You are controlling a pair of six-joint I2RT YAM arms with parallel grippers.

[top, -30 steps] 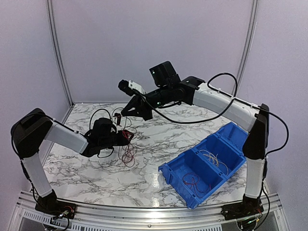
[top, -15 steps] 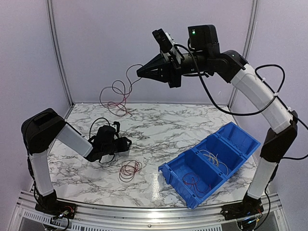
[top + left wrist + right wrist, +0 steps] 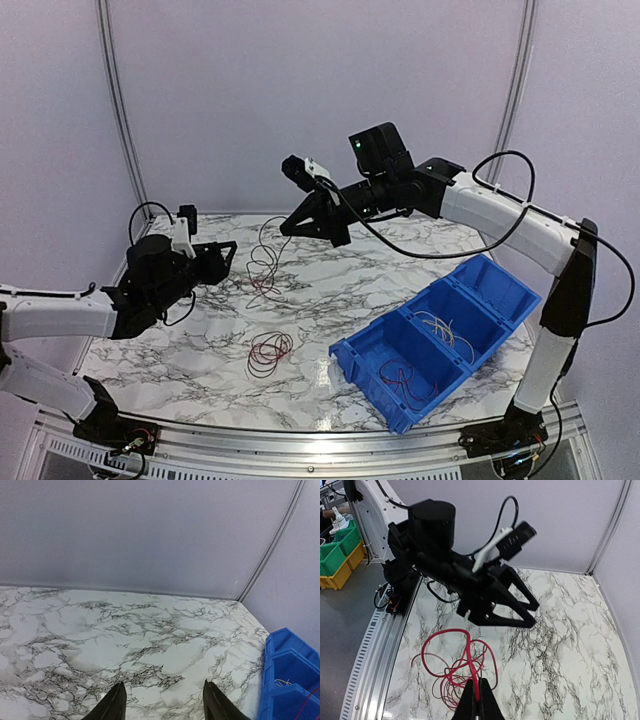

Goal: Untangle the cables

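My right gripper [image 3: 287,229] is shut on a thin red cable [image 3: 263,262] that hangs from it in loose loops above the marble table [image 3: 200,350]. In the right wrist view the shut fingertips [image 3: 479,696] pinch this red cable [image 3: 451,662]. My left gripper [image 3: 224,254] is open and empty, raised above the table just left of the hanging loops. It also shows in the right wrist view [image 3: 536,612], and in its own view [image 3: 164,704] with nothing between the jaws. A small dark red coil of cable [image 3: 269,352] lies on the table.
A blue bin [image 3: 478,283] with divided compartments stands at the front right and holds thin white and red wires [image 3: 440,328]. Its corner shows in the left wrist view [image 3: 292,672]. Frame posts and purple walls enclose the table.
My right gripper has come down from high up with the red cable. My left gripper has lifted off the table and swung left. The small coil stays on the table.
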